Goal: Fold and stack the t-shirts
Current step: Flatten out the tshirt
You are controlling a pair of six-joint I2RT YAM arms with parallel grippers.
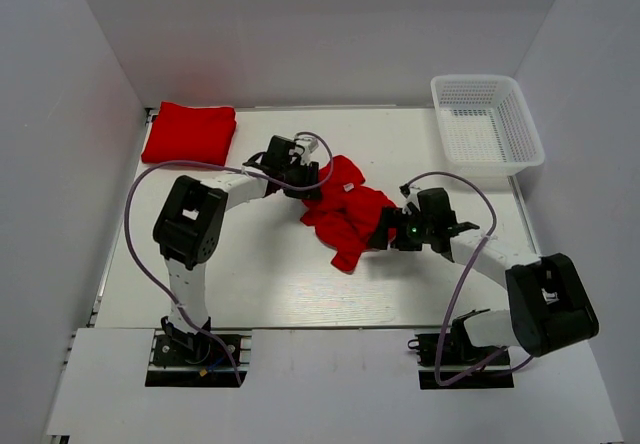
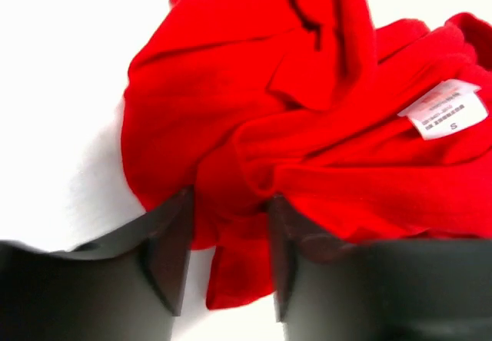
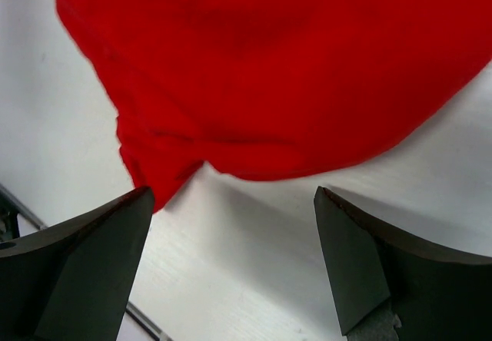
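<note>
Left hand (image 2: 227, 206) closing on an edge of the crumpled t-shirt (image 2: 307, 126), presumably for spreading flat; right hand (image 3: 232, 199) held apart alongside.

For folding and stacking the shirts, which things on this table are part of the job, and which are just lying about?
Part of the job:
crumpled t-shirt
folded t-shirt

Just lying about:
white mesh basket
</note>
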